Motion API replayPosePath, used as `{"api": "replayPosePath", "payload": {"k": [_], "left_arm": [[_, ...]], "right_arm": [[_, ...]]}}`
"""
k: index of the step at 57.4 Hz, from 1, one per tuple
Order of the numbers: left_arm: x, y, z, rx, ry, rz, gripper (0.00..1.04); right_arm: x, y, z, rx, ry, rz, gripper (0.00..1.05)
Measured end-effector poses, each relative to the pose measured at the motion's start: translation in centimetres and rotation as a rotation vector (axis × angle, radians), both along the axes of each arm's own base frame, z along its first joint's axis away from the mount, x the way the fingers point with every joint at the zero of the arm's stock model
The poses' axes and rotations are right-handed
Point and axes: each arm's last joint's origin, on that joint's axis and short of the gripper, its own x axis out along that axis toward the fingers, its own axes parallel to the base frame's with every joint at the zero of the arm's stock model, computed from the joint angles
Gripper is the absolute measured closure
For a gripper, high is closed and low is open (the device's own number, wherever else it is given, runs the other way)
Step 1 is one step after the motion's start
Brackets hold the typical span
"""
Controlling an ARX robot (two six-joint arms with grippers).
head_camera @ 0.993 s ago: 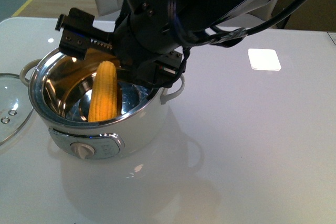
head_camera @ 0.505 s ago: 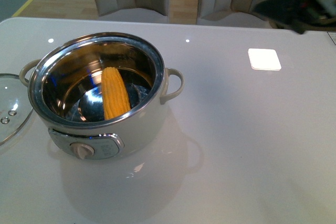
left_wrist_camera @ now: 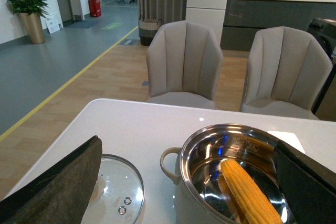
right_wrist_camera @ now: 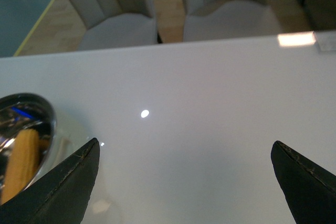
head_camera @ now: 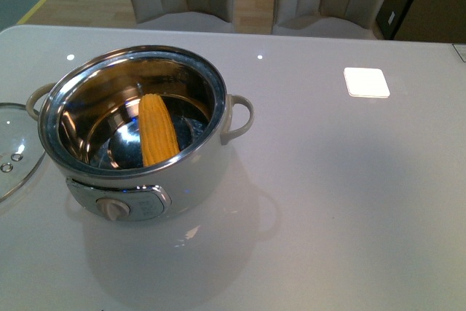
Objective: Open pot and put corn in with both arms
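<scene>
Inside the uncovered pot (head_camera: 138,172) lies the corn (head_camera: 158,128); both end effectors gape wide.

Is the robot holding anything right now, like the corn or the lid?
Nothing is held. Both wrist views show open fingers with nothing between them. The corn lies inside the pot, and the glass lid rests on the table beside it.

Only fingertips of the robot show, in the two wrist views; the left gripper's (left_wrist_camera: 184,187) broad, dark grey-black fingers (left_wrist_camera: 58,187) carry a matte, felt-like padded face with thin pale-worn edges; the right gripper's (right_wrist_camera: 184,182) black wedge-shaped fingers (right_wrist_camera: 63,192) taper to blunt points, their rims faintly frayed and lighter; no arm appears in the front view.
</scene>
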Motion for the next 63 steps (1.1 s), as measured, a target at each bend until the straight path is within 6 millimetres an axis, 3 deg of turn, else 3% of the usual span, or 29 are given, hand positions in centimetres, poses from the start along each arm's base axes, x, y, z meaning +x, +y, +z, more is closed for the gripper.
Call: {"api": "replayPosePath", "payload": {"k": [9, 28, 51, 63], "left_arm": [[0.0, 0.0, 0.0, 0.0, 0.0, 0.0, 0.07], [0.0, 0.0, 0.0, 0.0, 0.0, 0.0, 0.07], [0.0, 0.0, 0.0, 0.0, 0.0, 0.0, 0.07], [0.0, 0.0, 0.0, 0.0, 0.0, 0.0, 0.07]], "right_arm": [[-2.2, -0.7, -0.8, -0.06, -0.231, -0.024, 0.45], [-5.5, -2.5, -2.3, -0.085, -0.238, -0.023, 1.03], [-8.0, -2.6, -3.8, -0.086, -0.246, -0.025, 1.03], [-8.9, -2.6, -3.4, -0.087, -0.257, -0.025, 1.03]]}}
